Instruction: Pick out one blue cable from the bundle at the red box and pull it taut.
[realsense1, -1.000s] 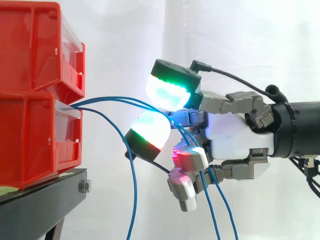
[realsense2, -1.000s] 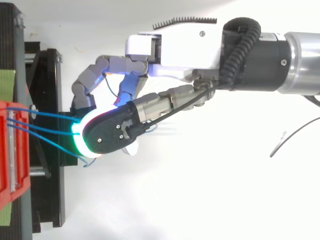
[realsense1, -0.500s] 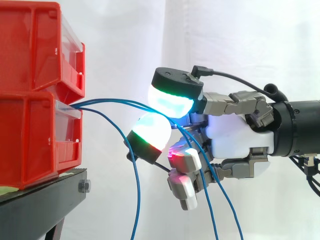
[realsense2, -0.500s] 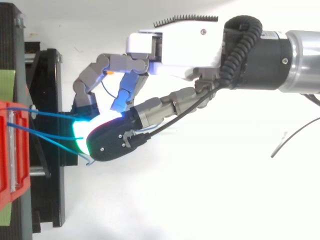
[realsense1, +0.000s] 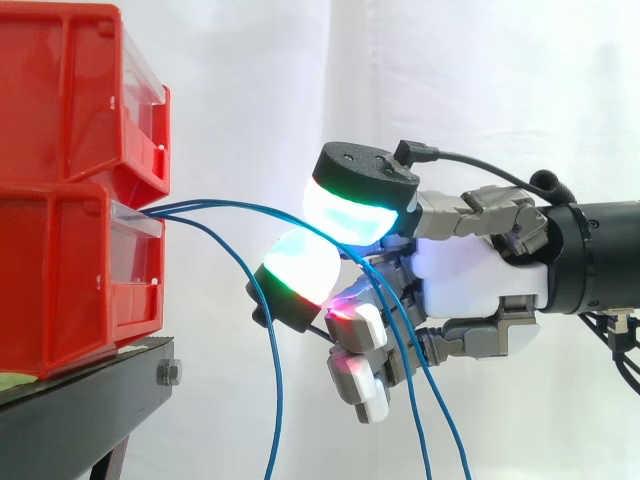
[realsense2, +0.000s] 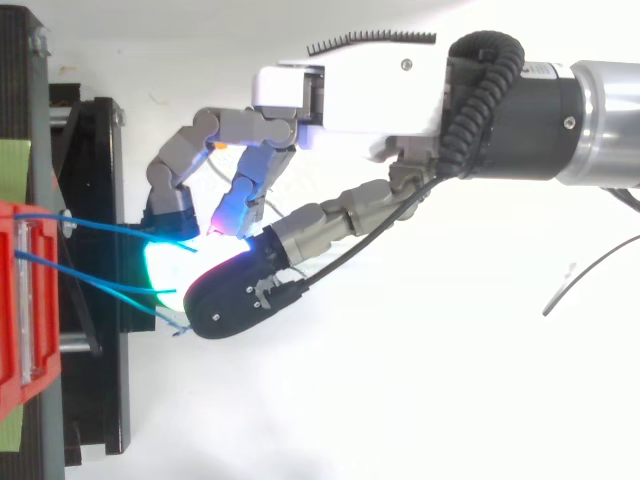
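Blue cables: they leave the front of the lower red box and arc to its right into the robot hand. One strand drops away beside the box before it gets there.
Robot hand: near the red box, on its right; the fingers are curled round two strands, which run between the big glowing pads.
Done: the bundle is reached and strands are grasped.
Left: apparently no single strand is isolated yet. The span to the box bows, so the taut pull away from the box remains.
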